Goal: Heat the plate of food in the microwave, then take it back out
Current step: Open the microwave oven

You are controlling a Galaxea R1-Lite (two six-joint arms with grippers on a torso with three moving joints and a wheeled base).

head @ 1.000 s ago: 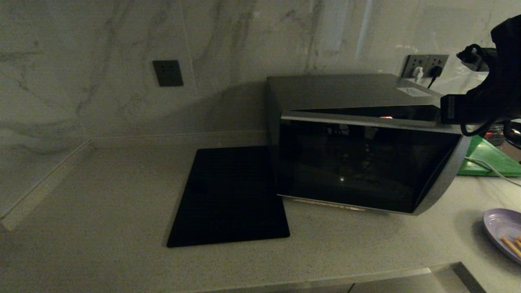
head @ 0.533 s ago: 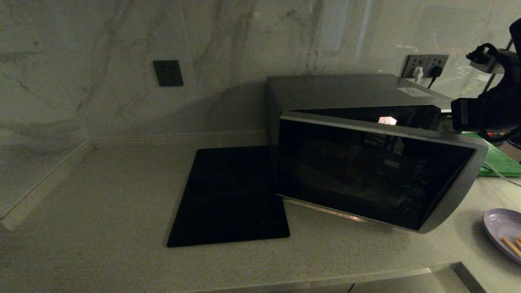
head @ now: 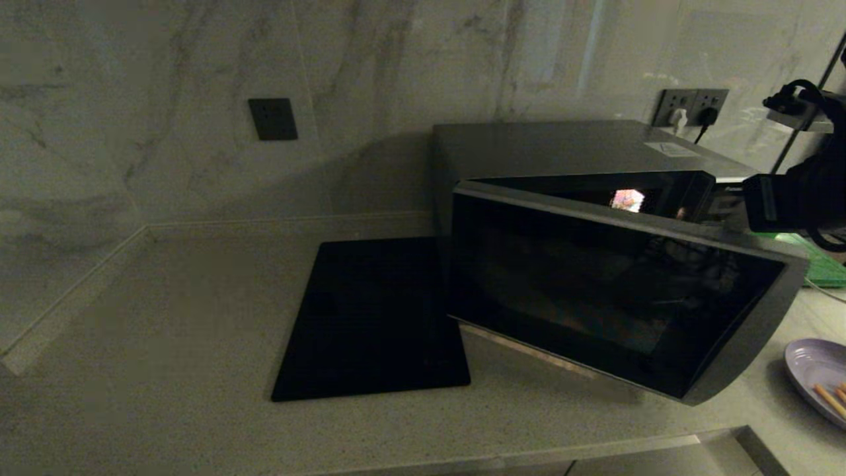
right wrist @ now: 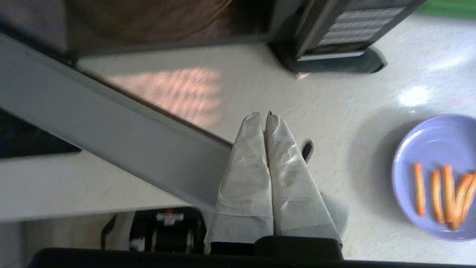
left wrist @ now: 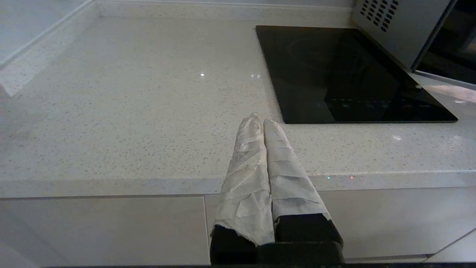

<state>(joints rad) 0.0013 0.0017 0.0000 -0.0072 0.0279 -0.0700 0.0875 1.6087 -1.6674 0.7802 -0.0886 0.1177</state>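
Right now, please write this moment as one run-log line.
microwave door: partly open | right gripper: shut, behind door edge | plate of food: on counter | left gripper: shut, parked

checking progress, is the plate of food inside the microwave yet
No, the plate of food sits on the counter outside the microwave, whose door is partly open.

My right hand points down at the pale speckled bench, its two tape-wrapped fingers pressed together with nothing between them. Just beside them runs the silver edge of the microwave door, swung out from the microwave. The lavender plate with orange-brown food sticks lies near.
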